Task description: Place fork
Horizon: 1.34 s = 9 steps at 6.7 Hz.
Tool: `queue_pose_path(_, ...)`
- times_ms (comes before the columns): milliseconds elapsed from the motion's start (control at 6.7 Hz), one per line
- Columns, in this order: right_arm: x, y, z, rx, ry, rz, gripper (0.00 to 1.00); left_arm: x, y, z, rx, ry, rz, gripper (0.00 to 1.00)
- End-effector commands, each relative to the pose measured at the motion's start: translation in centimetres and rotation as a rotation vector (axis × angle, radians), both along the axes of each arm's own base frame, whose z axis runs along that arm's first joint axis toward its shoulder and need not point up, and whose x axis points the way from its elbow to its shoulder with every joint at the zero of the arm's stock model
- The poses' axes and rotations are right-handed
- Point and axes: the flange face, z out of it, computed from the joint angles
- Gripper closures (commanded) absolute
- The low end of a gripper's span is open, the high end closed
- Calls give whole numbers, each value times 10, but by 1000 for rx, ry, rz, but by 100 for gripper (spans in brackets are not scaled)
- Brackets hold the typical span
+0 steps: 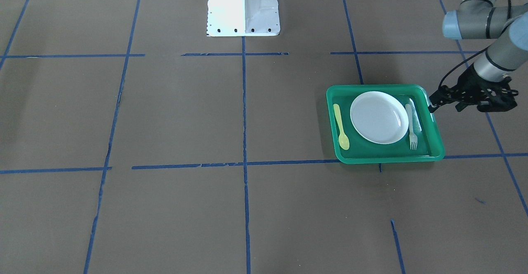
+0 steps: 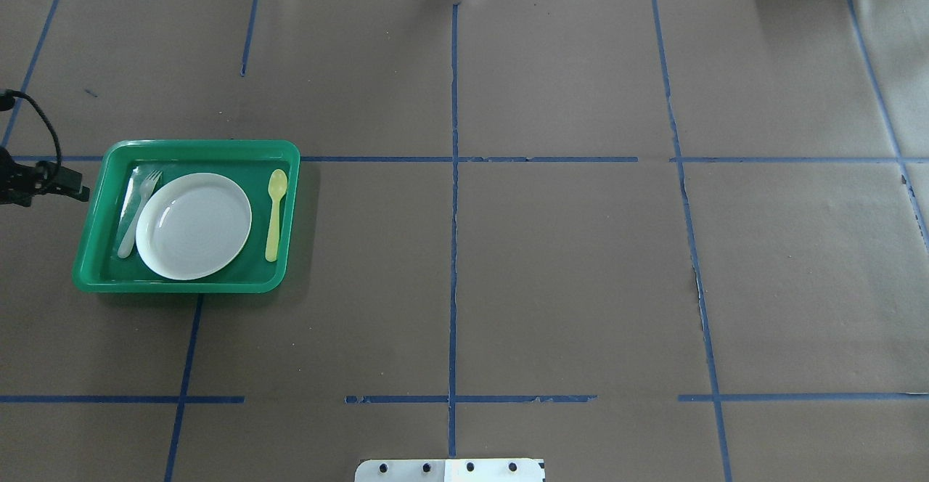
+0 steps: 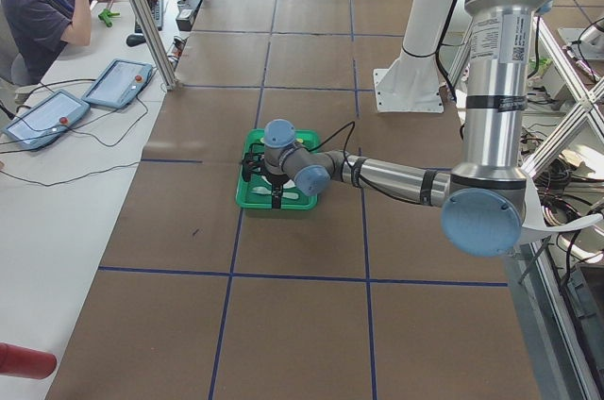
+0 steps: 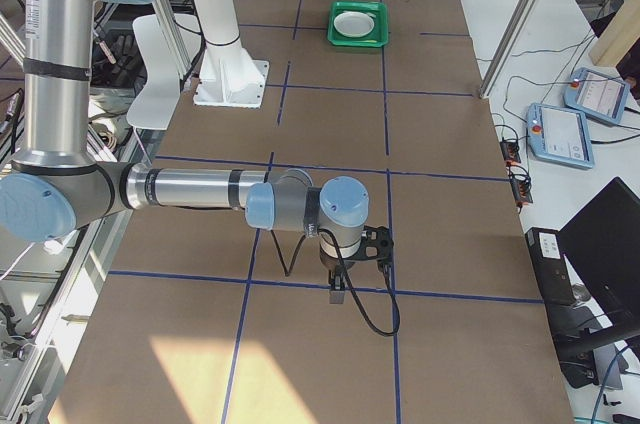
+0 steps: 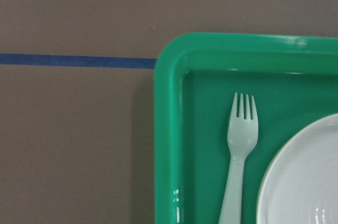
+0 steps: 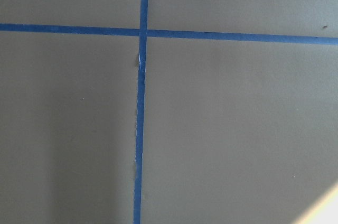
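The fork (image 2: 136,213) lies flat inside the green tray (image 2: 181,285), in the narrow strip between the tray's wall and the white plate (image 2: 193,226). Seen from overhead it is at the plate's 9 o'clock, its handle running beside the plate's rim and its tines pointing toward about 1 o'clock; I cannot tell whether the handle touches the plate. The yellow spoon (image 2: 274,213) lies on the other side, at the plate's 3 o'clock, bowl toward 12 o'clock, so the plate sits between the two utensils. The tray rests on the brown table (image 2: 508,250) at roughly 9 o'clock from the table's middle in the overhead view. The left gripper (image 2: 81,192) hangs just outside the tray's wall, at the tray's 9 o'clock, apart from the fork and holding nothing that shows; I cannot tell whether its jaws are spread or pressed together. Its wrist camera looks straight down on the tray's corner, with the fork's tines toward 12 o'clock in that view. The right gripper (image 4: 338,294) hangs low over bare table beside a blue tape line (image 6: 140,129), well apart from the tray; it shows only in a side view, so I cannot tell how its jaws stand.
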Motion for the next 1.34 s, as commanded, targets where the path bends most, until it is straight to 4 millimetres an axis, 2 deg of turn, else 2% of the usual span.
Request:
queue_pose_path(0,0,0,0,0,0,0,0,-83,-5,23,64,-41,6,0)
queue_pose_path(448,0,0,0,0,0,0,0,-208,-6,56,97,-180,145,0)
queue_pose_path(597,0,0,-1,1,0,0,0,-236,1,62,95,-189,148,0)
queue_pose_path(746,0,0,-1,1,0,0,0,-245,7,68,76,-182,142,0)
queue_pose_path(896,0,0,0,0,0,0,0,-245,13,72,67,-178,143,0)
queue_pose_path(1194,0,0,0,0,0,0,0,-244,7,71,67,-177,141,0)
